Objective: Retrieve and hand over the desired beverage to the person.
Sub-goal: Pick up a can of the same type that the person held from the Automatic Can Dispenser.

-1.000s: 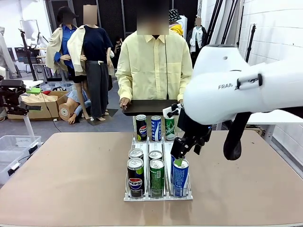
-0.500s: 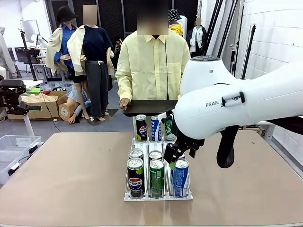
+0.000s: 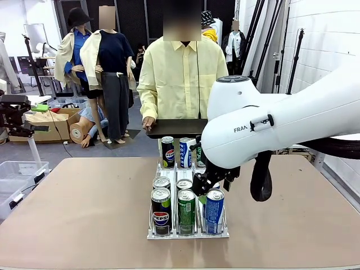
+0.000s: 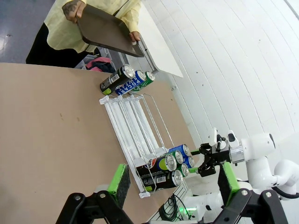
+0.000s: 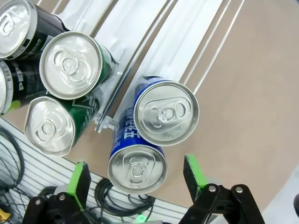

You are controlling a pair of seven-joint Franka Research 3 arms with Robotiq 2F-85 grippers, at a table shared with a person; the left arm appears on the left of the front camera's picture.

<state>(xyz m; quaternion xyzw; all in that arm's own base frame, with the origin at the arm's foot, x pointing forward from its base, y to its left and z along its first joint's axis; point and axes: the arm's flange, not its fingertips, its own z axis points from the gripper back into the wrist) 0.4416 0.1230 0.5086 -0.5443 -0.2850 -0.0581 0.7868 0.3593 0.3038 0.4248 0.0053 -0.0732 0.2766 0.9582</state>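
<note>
You see the right gripper (image 5: 136, 177), jaws spread wide, poised over the near blue can (image 3: 214, 209) in the right lane of the wire rack (image 3: 188, 234) at the middle of the surface (image 3: 79, 208). The left gripper (image 4: 173, 184) hangs equally wide, well apart from the rack. At the far side, the person (image 3: 183, 73) holds a dark tray (image 3: 177, 127).

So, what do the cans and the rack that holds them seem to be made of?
The cans look like aluminium: silvery tops with pull tabs, glossy printed sides. The rack seems white plastic with thin wire rails; painted metal is possible.
</note>
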